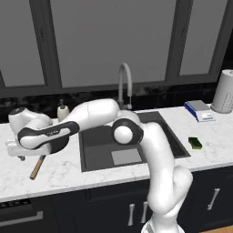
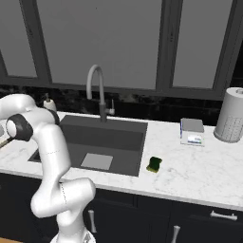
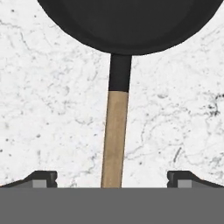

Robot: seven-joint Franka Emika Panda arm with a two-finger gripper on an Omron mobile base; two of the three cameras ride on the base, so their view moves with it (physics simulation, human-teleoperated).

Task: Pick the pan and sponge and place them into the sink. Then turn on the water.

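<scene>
pan [image 3: 131, 22] | lies on white marble counter [image 1: 63, 173] left of sink [image 1: 98, 145], wooden handle [image 3: 114, 135] running between the fingertips | gripper [image 3: 112, 179] spread wide, above handle, holding nothing | sponge [image 1: 196, 143] on counter right of sink | gooseneck faucet [image 1: 124, 86] behind sink, no stream

This is a home kitchen, rendered rather than filmed. A white marble-patterned counter [image 1: 68, 175] runs over dark cabinets with metal handles [image 1: 214, 199], and a dark sink [image 2: 107, 137] with a tall grey gooseneck faucet [image 2: 96, 90] is set into it. Large windows [image 2: 99, 42] stand behind, and a paper towel roll [image 2: 230, 121], a soap dispenser [image 1: 63, 110] and a sponge [image 2: 154, 164] sit on the counter.
</scene>
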